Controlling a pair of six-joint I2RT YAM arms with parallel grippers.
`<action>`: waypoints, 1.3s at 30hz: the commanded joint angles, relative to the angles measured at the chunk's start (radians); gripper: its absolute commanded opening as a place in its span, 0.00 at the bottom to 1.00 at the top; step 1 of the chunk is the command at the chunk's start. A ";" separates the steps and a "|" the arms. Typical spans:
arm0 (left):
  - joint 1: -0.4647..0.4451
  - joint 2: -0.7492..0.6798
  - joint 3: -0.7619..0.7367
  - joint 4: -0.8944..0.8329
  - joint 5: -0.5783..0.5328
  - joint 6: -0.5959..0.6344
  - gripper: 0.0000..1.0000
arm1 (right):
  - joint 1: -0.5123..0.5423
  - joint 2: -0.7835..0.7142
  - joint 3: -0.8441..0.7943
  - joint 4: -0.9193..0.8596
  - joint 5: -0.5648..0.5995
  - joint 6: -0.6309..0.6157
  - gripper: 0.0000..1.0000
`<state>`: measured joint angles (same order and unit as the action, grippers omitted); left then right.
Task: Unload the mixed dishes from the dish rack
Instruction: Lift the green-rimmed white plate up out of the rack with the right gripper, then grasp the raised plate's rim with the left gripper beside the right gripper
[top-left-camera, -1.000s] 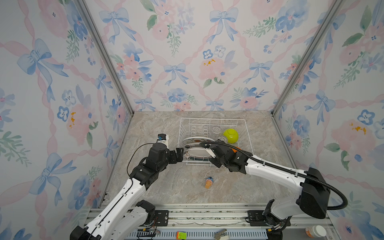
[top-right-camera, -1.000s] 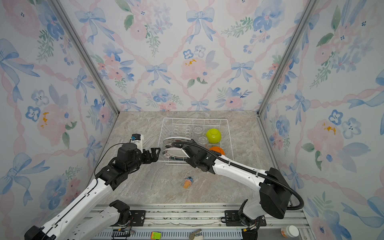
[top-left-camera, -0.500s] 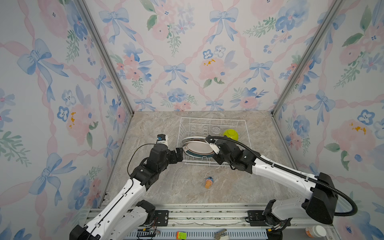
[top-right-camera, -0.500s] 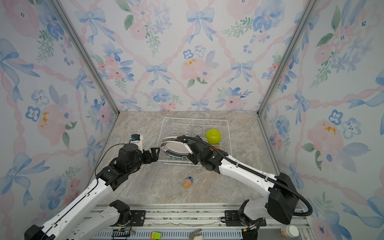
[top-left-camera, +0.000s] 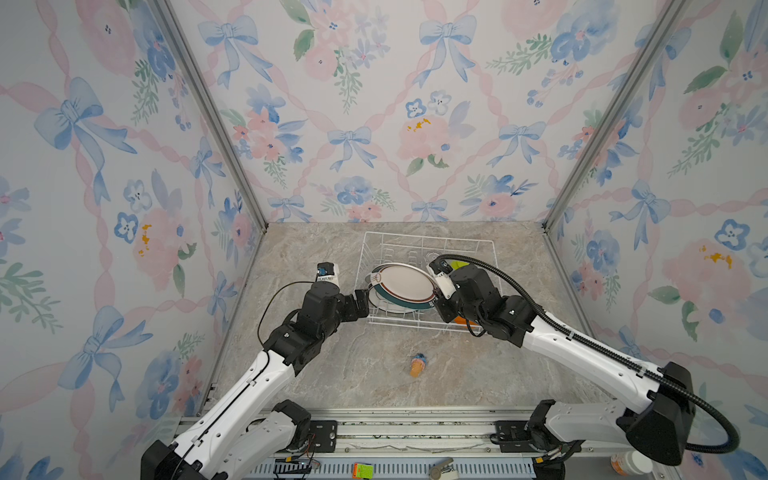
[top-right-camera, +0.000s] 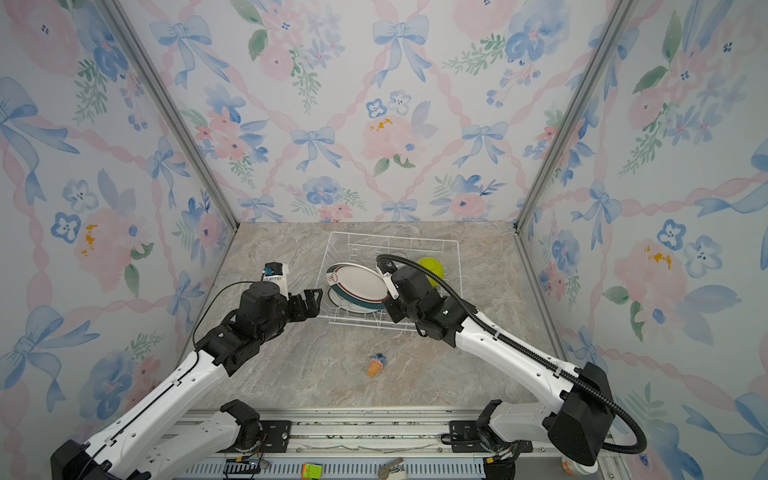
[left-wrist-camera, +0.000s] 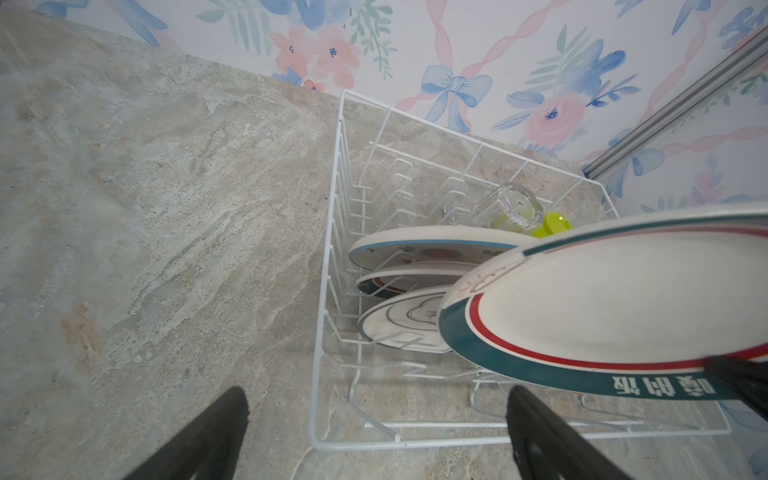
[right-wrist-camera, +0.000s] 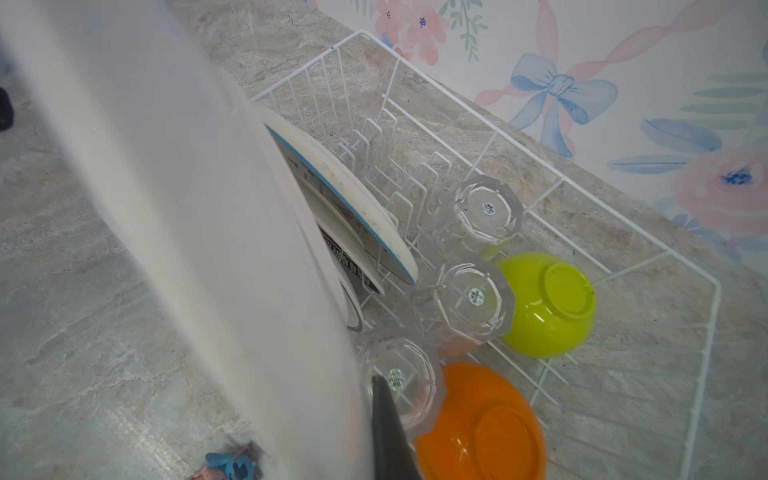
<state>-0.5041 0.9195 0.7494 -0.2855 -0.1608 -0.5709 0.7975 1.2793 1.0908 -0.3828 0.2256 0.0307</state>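
Marble tabletop (top-left-camera: 332, 374) holds no dishes yet: my right gripper (top-left-camera: 437, 296) clamps the teal-rimmed plate (top-left-camera: 405, 282) above the dish rack's (top-left-camera: 428, 239) near-left corner, left gripper (top-left-camera: 360, 302) gaping just outside its left edge; three plates (left-wrist-camera: 424, 249), three glasses (right-wrist-camera: 486, 208), lime-green bowl (right-wrist-camera: 548, 307), orange bowl (right-wrist-camera: 478, 419) left inside

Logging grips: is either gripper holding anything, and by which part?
The right gripper pinches the teal-rimmed plate by its rim, on the side nearest that arm. The left gripper is open, holding nothing.
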 joint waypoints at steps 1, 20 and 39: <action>-0.008 0.016 0.019 0.020 0.004 -0.018 0.98 | -0.040 -0.036 0.015 0.094 0.046 0.125 0.00; -0.054 0.055 0.047 0.132 0.010 -0.030 0.98 | -0.173 -0.086 -0.019 0.222 -0.177 0.386 0.00; -0.060 0.237 0.085 0.593 0.042 -0.056 0.98 | -0.201 -0.035 -0.061 0.509 -0.270 0.679 0.00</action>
<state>-0.5579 1.1381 0.7910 0.2153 -0.1375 -0.6144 0.6037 1.2259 1.0317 -0.0360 -0.0067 0.6319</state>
